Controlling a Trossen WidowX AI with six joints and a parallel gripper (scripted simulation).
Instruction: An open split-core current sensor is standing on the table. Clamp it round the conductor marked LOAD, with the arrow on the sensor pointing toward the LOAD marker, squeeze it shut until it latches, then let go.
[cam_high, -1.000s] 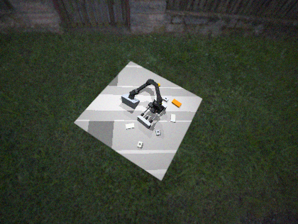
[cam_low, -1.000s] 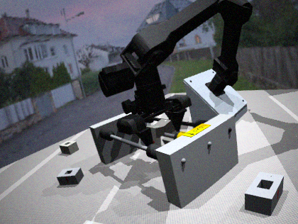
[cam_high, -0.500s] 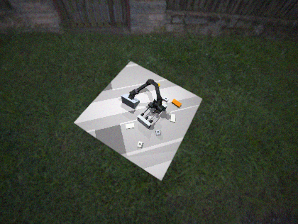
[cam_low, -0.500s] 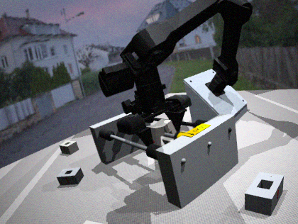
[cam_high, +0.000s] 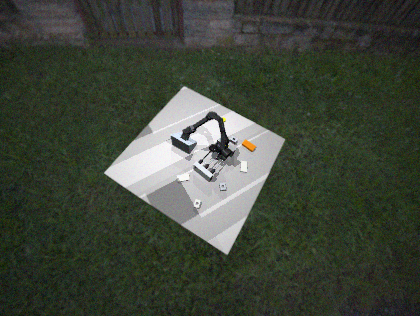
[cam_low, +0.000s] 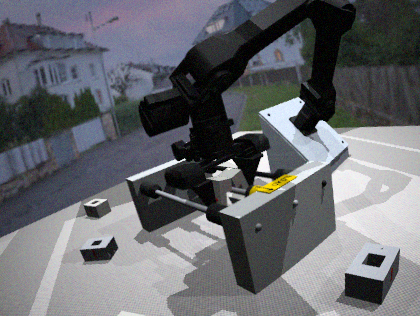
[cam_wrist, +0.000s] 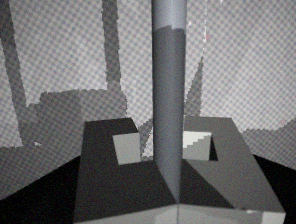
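Exterior view, from the left: two small holed blocks (cam_low: 97, 209) sit left of the framed stand, whose left plate (cam_low: 142, 207) and right plate (cam_low: 307, 220) carry pale rods (cam_low: 182, 200). Between the plates, the gripper (cam_high: 220, 150) (cam_low: 228, 189) (cam_wrist: 160, 160) points down, its fingers set wide and gripping the grey sensor (cam_low: 225, 181) (cam_wrist: 117, 187). A yellow marker (cam_low: 275, 184) lies at the right plate's upper edge, and another holed block (cam_low: 372, 275) sits at the near right. Only the wrist view shows the sensor's two halves well, spread on either side of one rod, a window in each and meeting at the near end; latching cannot be judged. From the top, the sensor is too small to make out, but an orange block (cam_high: 249, 145) appears at right, missing from the exterior view.
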